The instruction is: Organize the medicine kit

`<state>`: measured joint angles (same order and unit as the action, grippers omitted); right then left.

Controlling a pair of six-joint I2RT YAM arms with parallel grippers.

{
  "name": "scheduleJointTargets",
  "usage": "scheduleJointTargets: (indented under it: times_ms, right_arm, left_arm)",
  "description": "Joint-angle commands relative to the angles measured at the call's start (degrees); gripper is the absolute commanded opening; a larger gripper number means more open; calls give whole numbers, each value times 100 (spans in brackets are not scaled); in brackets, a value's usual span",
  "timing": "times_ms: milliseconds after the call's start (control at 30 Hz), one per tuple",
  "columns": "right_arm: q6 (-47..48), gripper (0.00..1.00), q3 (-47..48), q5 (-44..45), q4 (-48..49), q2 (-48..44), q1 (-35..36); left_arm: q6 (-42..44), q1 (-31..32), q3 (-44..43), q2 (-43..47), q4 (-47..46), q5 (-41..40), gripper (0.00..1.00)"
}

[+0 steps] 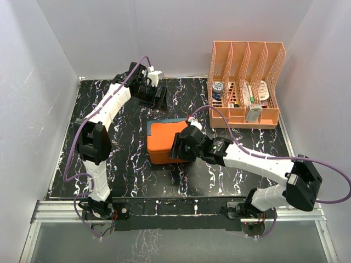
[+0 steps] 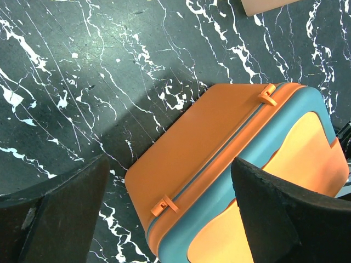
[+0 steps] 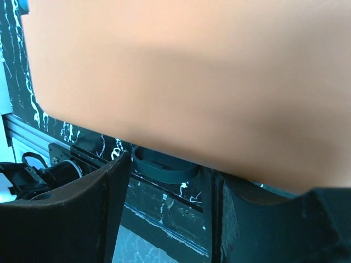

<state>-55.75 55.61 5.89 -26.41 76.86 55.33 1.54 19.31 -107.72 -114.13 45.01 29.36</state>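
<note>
The medicine kit, an orange box with a teal band, lies closed at the middle of the table. My right gripper is at its near right side, pressed close to it. In the right wrist view the orange wall fills the top and the blue-grey latch hangs below it, in the gap of my right gripper, whose fingers stand apart. My left gripper hovers open behind the kit. The left wrist view shows the kit's hinged back with two hinges between the wide fingers.
A peach slatted file organizer stands at the back right with several medicine items in its slots; its corner shows in the left wrist view. White walls close in three sides. The metal base rail runs along the near edge.
</note>
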Motion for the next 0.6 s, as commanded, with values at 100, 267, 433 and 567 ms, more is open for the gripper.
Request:
scheduleJointTargets:
  times_ms: [100, 267, 433, 567]
  right_arm:
    - [134, 51, 568, 250, 381, -204, -74]
    - [118, 51, 534, 335, 348, -255, -117]
    - [9, 55, 497, 644, 122, -488, -131]
    - [-113, 61, 502, 947, -126, -653, -145]
  left_arm:
    - [45, 88, -36, 153, 69, 162, 91]
    - [65, 125, -29, 136, 95, 164, 91]
    - [71, 146, -46, 114, 82, 161, 91]
    - [52, 174, -110, 73, 73, 187, 91]
